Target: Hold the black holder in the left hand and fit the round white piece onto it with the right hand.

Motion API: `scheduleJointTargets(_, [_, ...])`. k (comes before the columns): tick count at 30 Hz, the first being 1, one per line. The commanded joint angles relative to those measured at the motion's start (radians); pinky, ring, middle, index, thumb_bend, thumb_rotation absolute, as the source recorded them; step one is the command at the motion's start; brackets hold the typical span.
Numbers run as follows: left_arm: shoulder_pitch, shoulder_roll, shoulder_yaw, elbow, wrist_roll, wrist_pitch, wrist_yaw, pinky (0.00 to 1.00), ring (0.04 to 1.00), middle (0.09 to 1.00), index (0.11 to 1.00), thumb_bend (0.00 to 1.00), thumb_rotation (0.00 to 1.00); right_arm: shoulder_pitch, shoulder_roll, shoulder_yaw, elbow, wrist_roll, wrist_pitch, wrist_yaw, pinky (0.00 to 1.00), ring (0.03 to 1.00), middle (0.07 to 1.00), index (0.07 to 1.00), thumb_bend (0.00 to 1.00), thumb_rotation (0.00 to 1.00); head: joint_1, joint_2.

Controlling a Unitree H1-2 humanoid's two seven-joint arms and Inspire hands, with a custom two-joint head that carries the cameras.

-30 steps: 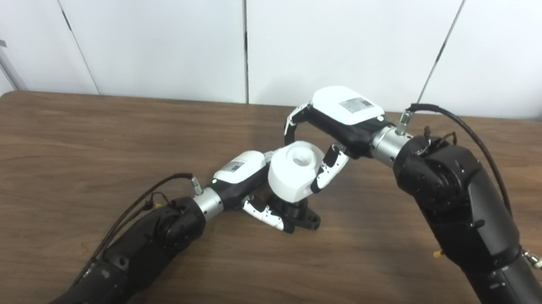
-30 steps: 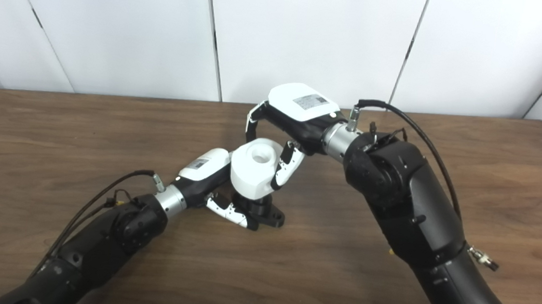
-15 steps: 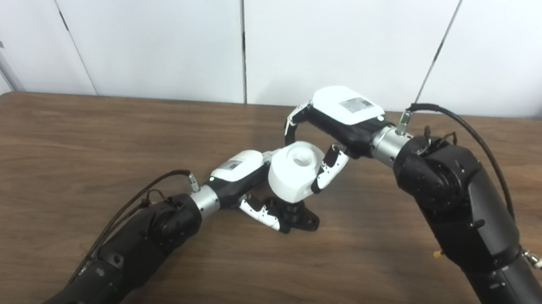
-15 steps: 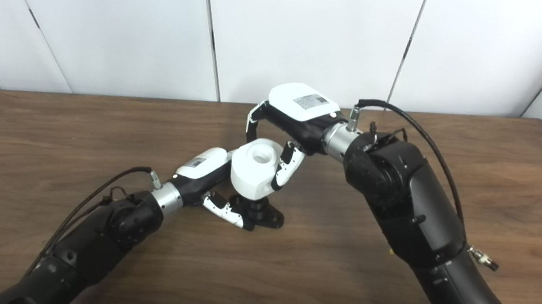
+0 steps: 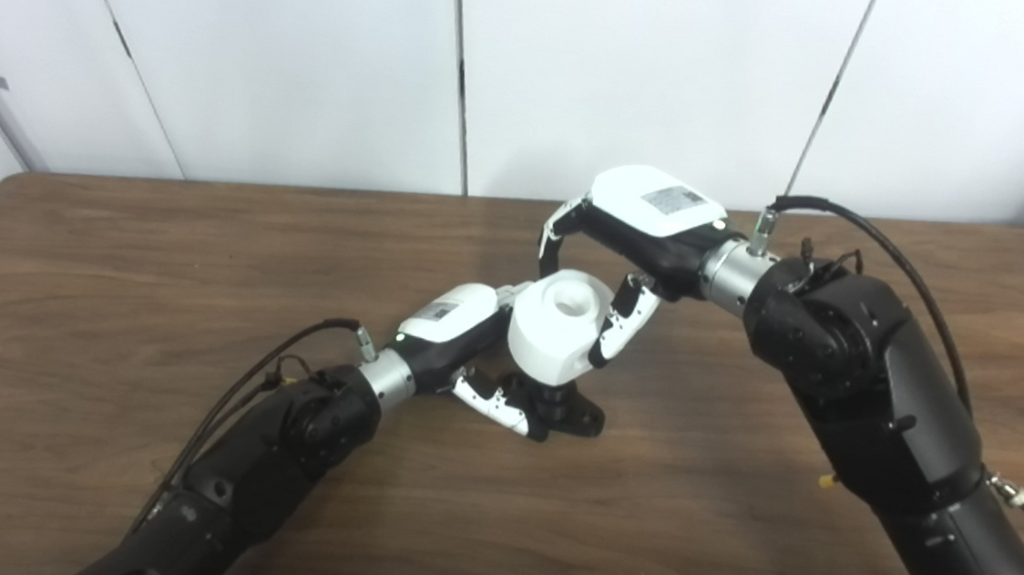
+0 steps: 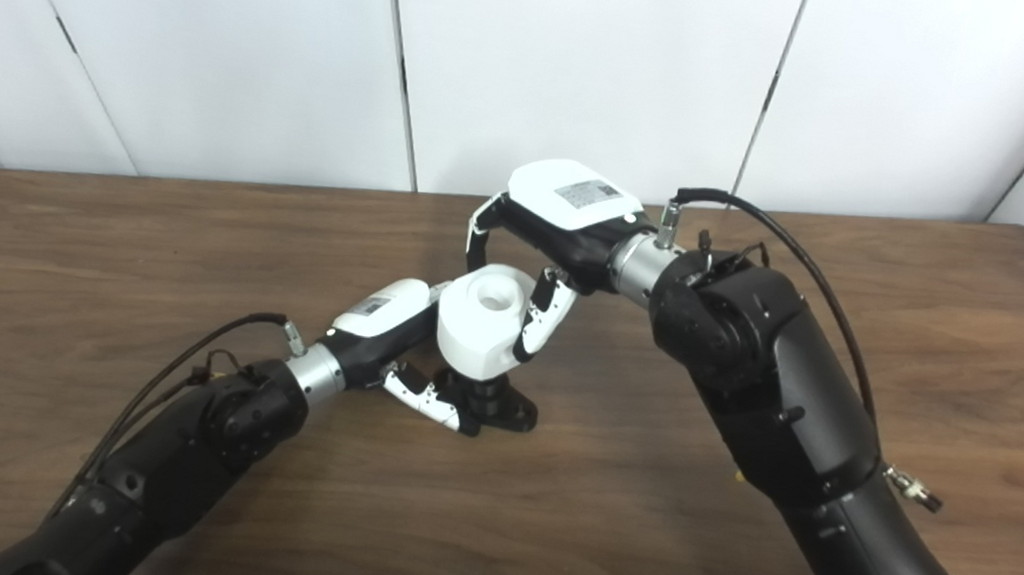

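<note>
Seating is the step in hand: my right robot hand (image 5: 609,268) grips the round white piece (image 5: 554,327) atop the black holder (image 5: 562,410), which my left robot hand (image 5: 471,348) clasps on the worktop (image 5: 111,274). Next, I judge, a straight downward press.

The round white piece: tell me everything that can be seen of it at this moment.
The round white piece is a stout, matte white cylinder, plastic by its look, with a raised collar and a round hole on top. It sits tilted atop the black holder, which rests on the table. The right hand grips its sides; the left hand clasps the black holder below it.
</note>
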Motion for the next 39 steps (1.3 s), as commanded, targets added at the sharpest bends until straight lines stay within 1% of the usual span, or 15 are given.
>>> scheduleJointTargets(1, [0.041, 0.023, -0.028, 0.056, 0.048, 0.036, -0.07, 0.99, 1.0, 0.979, 0.482, 0.52, 0.08, -0.032, -0.004, -0.01, -0.023, 0.008, -0.008, -0.025, 0.83, 0.806, 0.743, 0.48, 0.52, 0.14, 0.001, 0.0])
scheduleJointTargets(11, [0.039, 0.022, -0.036, 0.049, 0.056, 0.05, -0.077, 0.99, 1.0, 0.984, 0.481, 0.52, 0.08, -0.012, 0.002, -0.001, -0.009, 0.015, -0.028, -0.046, 0.79, 0.769, 0.724, 0.479, 0.52, 0.14, 0.005, 0.002])
scheduleJointTargets(14, [0.037, 0.023, -0.036, 0.055, 0.051, 0.041, -0.078, 0.99, 1.0, 0.986, 0.481, 0.52, 0.08, -0.01, -0.005, 0.011, -0.005, 0.008, -0.035, -0.039, 0.8, 0.774, 0.731, 0.48, 0.52, 0.14, 0.005, 0.002])
scheduleJointTargets(18, [0.041, 0.024, -0.035, 0.044, 0.053, 0.049, -0.079, 1.0, 1.0, 0.987, 0.482, 0.52, 0.08, -0.007, -0.01, 0.018, -0.007, 0.01, -0.034, -0.033, 0.8, 0.778, 0.732, 0.48, 0.52, 0.14, 0.005, 0.006])
scheduleJointTargets(22, [0.042, 0.024, -0.037, 0.044, 0.058, 0.046, -0.074, 0.98, 1.0, 0.986, 0.482, 0.52, 0.08, -0.008, -0.016, 0.019, -0.002, 0.016, -0.037, -0.03, 0.8, 0.779, 0.733, 0.48, 0.52, 0.13, 0.005, 0.007])
scheduleJointTargets(39, [0.05, 0.031, -0.032, 0.025, 0.04, 0.055, -0.093, 0.99, 1.0, 0.986, 0.481, 0.52, 0.08, -0.023, -0.036, 0.022, 0.014, 0.036, -0.047, -0.028, 0.82, 0.777, 0.728, 0.479, 0.52, 0.13, -0.004, 0.012])
